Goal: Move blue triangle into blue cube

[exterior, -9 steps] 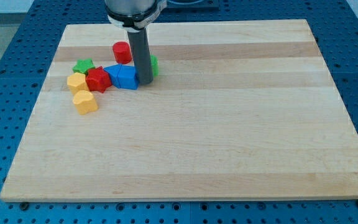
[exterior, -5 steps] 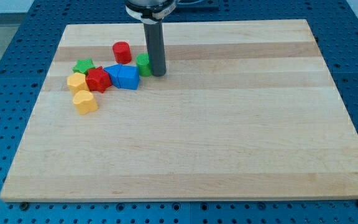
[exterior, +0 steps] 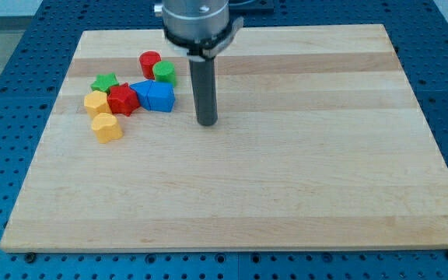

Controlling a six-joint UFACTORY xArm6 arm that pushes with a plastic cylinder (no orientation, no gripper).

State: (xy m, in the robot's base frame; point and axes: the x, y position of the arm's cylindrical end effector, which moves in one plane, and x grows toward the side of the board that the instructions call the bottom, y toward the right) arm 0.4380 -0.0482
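Two blue blocks sit pressed together at the view's upper left: the blue triangle (exterior: 140, 90) on the left and the blue cube (exterior: 161, 98) on the right, touching. My tip (exterior: 207, 123) rests on the board to the right of the blue cube and slightly lower, with a clear gap between them. It touches no block.
A red block (exterior: 121, 99) touches the blue triangle's left side. A green star (exterior: 104, 82) and two yellow blocks (exterior: 96, 102) (exterior: 106, 127) lie further left. A red cylinder (exterior: 151, 64) and a green cylinder (exterior: 164, 72) sit just above the blue pair.
My tip left the blue cube's right edge, went up beside the green cylinder, then came down and right. The green cylinder has shifted left and up, next to the red cylinder.
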